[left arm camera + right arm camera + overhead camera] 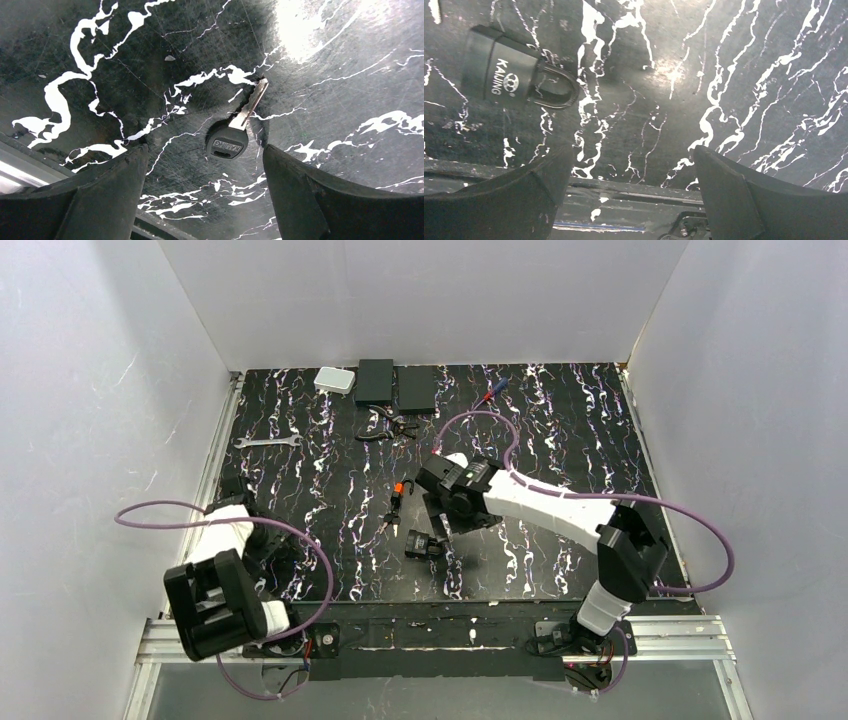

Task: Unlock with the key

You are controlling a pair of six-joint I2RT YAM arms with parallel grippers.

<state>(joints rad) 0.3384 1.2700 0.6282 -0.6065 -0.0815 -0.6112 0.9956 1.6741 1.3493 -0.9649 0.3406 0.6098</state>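
The key [235, 130] has a black head and a thin silvery blade and lies flat on the black marbled table. My left gripper [205, 150] hangs low over it, open. The key's head sits in the gap between the fingertips and touches neither one. In the top view the key does not show beside the left arm [232, 532]. The black padlock [504, 75] lies on its side with its shackle shut, up and to the left of my right gripper [632, 150]. That gripper is open and holds nothing. From above, the padlock [423, 545] lies just left of the right gripper [441, 523].
A small orange-and-black item [398, 490] lies left of the right wrist. At the back are a wrench [268, 442], pliers [385, 428], a white box [334, 380], two black boxes [375, 380] and a red-and-blue screwdriver [492, 390]. The metal rail [624, 195] lies just below the right fingers.
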